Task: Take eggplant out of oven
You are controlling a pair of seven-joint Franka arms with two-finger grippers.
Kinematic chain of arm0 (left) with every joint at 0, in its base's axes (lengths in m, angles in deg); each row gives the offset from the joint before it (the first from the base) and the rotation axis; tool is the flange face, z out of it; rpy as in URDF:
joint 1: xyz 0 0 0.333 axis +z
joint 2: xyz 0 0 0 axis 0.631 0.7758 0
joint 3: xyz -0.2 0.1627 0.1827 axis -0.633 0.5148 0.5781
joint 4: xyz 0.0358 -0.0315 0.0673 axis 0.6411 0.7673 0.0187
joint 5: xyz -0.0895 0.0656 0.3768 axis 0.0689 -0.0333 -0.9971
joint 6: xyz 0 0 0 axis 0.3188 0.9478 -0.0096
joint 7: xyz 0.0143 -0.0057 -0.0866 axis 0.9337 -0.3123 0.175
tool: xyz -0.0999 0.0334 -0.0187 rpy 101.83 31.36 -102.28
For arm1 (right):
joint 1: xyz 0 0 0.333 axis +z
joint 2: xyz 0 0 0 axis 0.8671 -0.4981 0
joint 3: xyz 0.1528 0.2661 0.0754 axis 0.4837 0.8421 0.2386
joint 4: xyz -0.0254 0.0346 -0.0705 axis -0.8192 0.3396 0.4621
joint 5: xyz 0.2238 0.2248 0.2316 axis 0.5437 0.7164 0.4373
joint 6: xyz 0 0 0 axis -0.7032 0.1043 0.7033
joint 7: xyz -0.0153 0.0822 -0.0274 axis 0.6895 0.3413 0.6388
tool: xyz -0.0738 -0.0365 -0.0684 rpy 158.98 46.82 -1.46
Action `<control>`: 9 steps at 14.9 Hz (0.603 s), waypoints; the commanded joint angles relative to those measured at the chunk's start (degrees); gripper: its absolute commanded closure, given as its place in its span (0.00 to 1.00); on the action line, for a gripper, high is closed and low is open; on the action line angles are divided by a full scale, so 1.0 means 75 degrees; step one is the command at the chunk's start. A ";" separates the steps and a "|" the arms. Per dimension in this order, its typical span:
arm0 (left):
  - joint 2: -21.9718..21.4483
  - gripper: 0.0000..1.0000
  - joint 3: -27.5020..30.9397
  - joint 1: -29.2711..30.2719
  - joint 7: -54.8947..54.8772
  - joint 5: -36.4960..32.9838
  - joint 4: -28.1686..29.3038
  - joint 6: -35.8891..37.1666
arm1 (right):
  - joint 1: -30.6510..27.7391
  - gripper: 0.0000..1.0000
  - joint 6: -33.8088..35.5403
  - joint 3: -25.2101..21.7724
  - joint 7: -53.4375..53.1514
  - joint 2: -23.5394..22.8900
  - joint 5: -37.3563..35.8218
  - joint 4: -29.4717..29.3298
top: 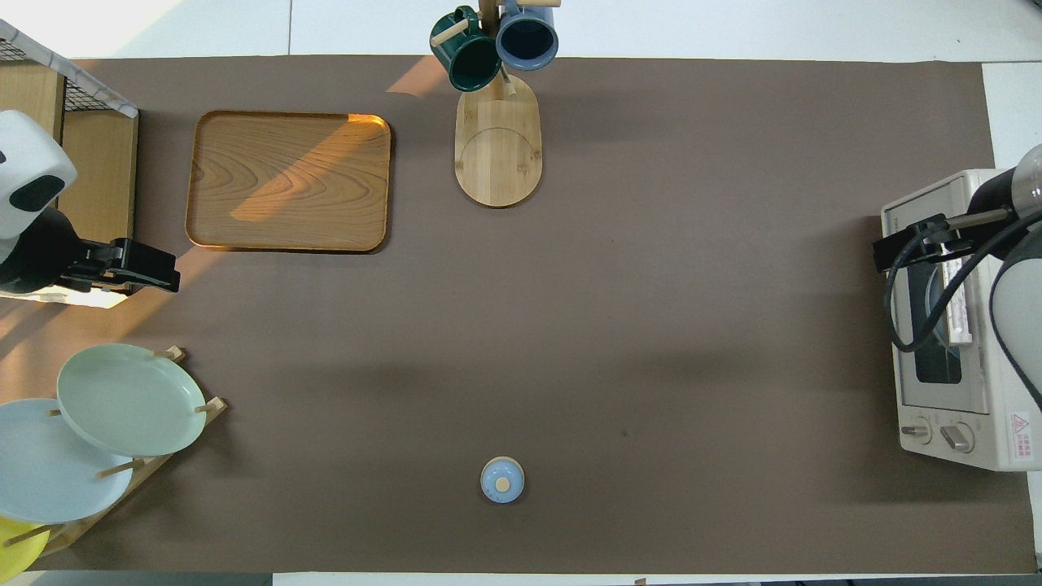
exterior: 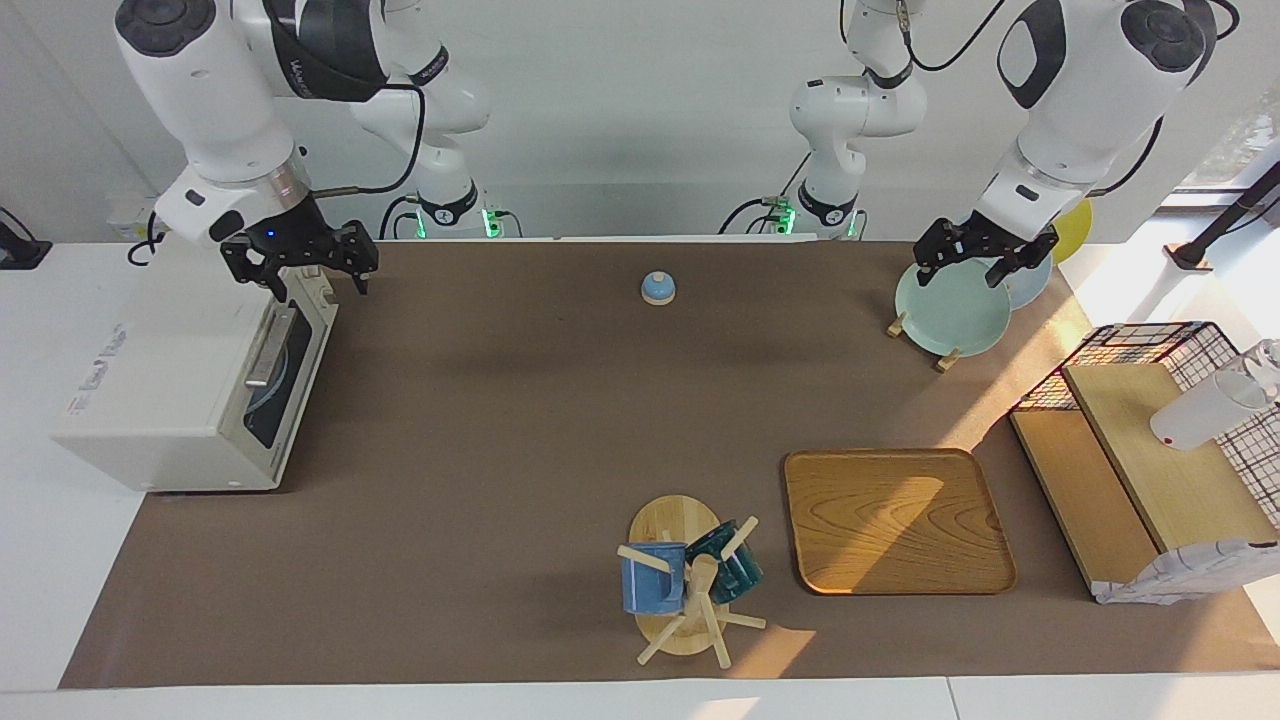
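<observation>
Step in hand: you judge this to be the opening of the oven (exterior: 170, 390); its dark glass door is shut, so nothing comes out until the door drops.
Oven door handle (exterior: 266, 349): the metal bar runs across the door's upper part, just below the right claw (exterior: 300, 262) and a little toward the mug stand's end of the surface.
How to do it well: bring the right claw straight down so one finger goes each side of the bar, close on the bar's middle, then pull out and down along the door's own arc, not straight away from the oven, so the light box does not slide on the surface.
Risk: a pull off the bar's middle may twist the oven or let the bar slip.
Eggplant: you cannot see it; by the task it should be inside the oven, under and past the right claw, hidden by the dark glass.
Right claw: wide open, holding nothing, hanging over the oven's top front edge; you cannot tell whether a fingertip brushes the casing.
Left claw (exterior: 975, 255): wide open, empty, waiting over the pale green plate (exterior: 950, 315) in the plate rack.
</observation>
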 commanded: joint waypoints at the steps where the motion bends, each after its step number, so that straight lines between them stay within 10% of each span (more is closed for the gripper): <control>1: -0.0035 0.00 -0.0016 0.0017 0.0046 -0.0111 -0.0052 0.0090 | -0.0059 0.00 -0.0119 0.0021 -0.0240 0.0008 0.0209 0.0011; 9: -0.0035 0.00 -0.0016 0.0017 0.0046 -0.0111 -0.0052 0.0102 | -0.0023 0.00 -0.1054 0.0045 0.0049 0.0277 0.0209 0.0795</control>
